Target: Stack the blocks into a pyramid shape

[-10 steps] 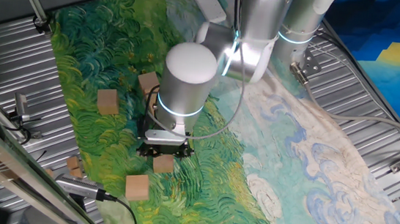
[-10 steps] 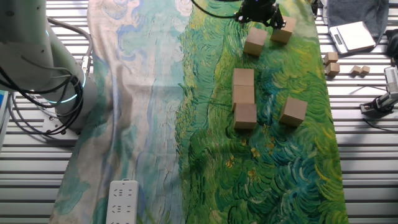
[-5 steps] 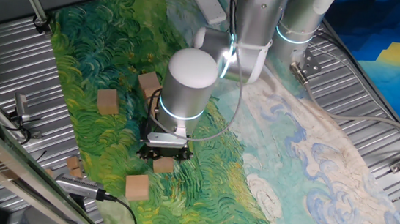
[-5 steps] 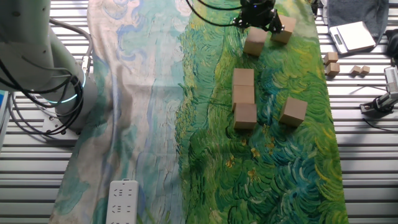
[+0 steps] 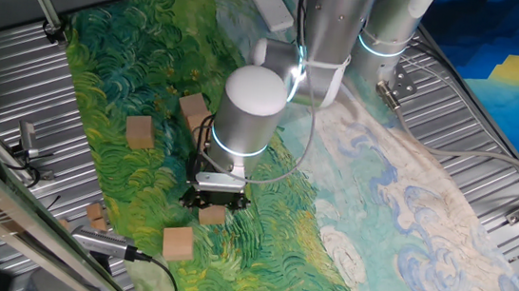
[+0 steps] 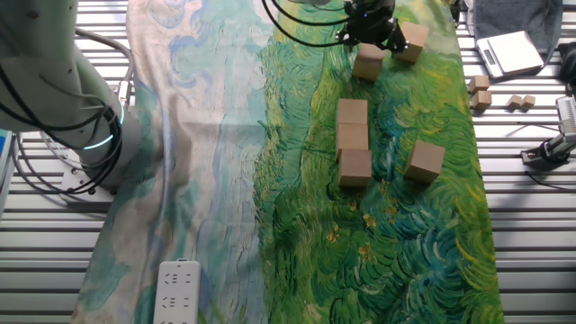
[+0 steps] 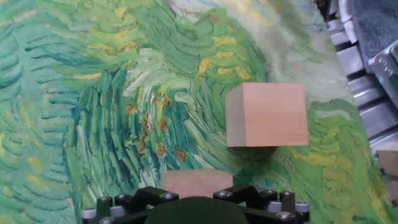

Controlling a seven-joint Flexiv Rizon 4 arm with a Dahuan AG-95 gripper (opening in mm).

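My gripper (image 5: 215, 197) hangs open just above a tan wooden block (image 5: 212, 214) lying on the painted cloth, its black fingers spread wider than the block. In the hand view this block (image 7: 196, 182) shows at the bottom edge, right in front of the gripper (image 7: 196, 195), and a second block (image 7: 267, 115) lies beyond it to the right. In the other fixed view the gripper (image 6: 369, 32) is over that block (image 6: 368, 61), with its neighbour (image 6: 412, 40) close by. Three blocks (image 6: 352, 137) lie touching in a row, and a single one (image 6: 424, 161) lies beside them.
Small tan scraps (image 6: 478, 93) lie on the metal slats off the cloth's edge. A white power strip (image 6: 176, 292) lies on the cloth near the robot base (image 6: 85, 135). A clamp and cable (image 5: 97, 243) sit by the cloth's near edge.
The arm has shifted slightly, bringing the gripper a little closer over the block beneath it. None of the blocks has moved.
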